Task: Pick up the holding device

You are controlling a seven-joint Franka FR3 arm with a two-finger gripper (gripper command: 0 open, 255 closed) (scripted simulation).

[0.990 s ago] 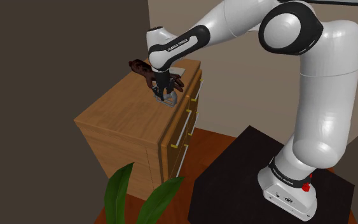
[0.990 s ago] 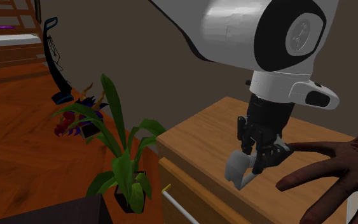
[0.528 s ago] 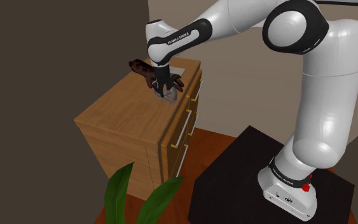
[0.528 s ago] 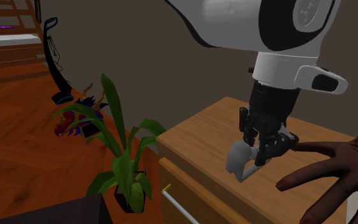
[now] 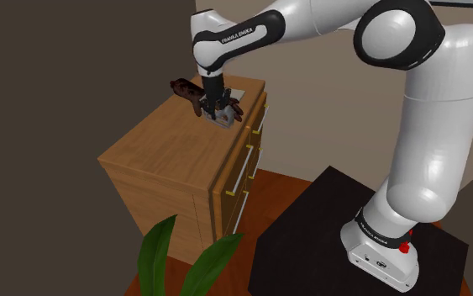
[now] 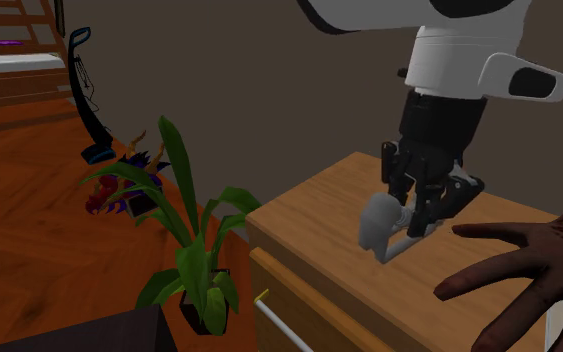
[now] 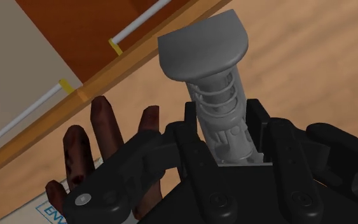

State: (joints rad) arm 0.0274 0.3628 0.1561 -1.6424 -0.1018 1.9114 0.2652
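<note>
The grey spring clamp is gripped in the end effector, seemingly just clear of the dresser, beside a dark hand model. Lifting is judged in hand; a vertical raise is required.

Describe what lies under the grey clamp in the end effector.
Wooden dresser top lies beneath the grey clamp, which the end effector clasps. The patch right under its flat head is bare.

The holding device is rendered in smooth matt grey, of no plain material; light wood grain, matt, is shown on the dresser; the arm is finished in glossy white; the gripper is seen as matt black; the model hand is given a mottled, rough dark-brown surface.
</note>
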